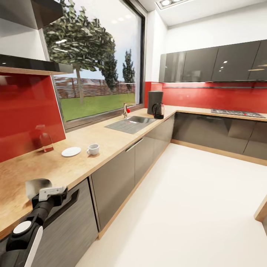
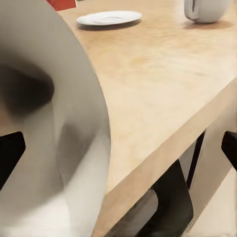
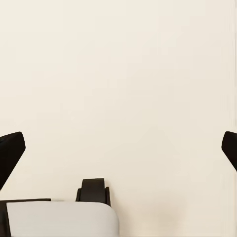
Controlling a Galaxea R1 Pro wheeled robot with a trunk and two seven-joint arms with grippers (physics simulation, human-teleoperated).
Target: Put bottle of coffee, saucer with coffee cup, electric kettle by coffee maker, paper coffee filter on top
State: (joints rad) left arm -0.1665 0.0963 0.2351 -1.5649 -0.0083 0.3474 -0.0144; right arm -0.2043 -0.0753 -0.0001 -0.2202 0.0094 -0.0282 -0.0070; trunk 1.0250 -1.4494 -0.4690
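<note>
Kitchen interior: red backsplash (image 1: pixel 26 111); large window (image 1: pixel 96 55) at 12 o'clock; glossy grey wall cabinets (image 1: pixel 215 61) at 2 o'clock; off-white floor (image 1: pixel 193 207); recessed ceiling light (image 1: pixel 167 3).

A home kitchen: sink (image 1: pixel 134 121), hob (image 1: pixel 237 113), glossy grey cabinets (image 1: pixel 211 63).

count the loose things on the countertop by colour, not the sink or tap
white: 2, the saucer and the coffee cup
dark grey or black: 2, the coffee maker and the electric kettle
pale off-white: 1, the paper coffee filter at the left pincer
clear glass: 1, a glass jar by the red backsplash
total: 6
</note>
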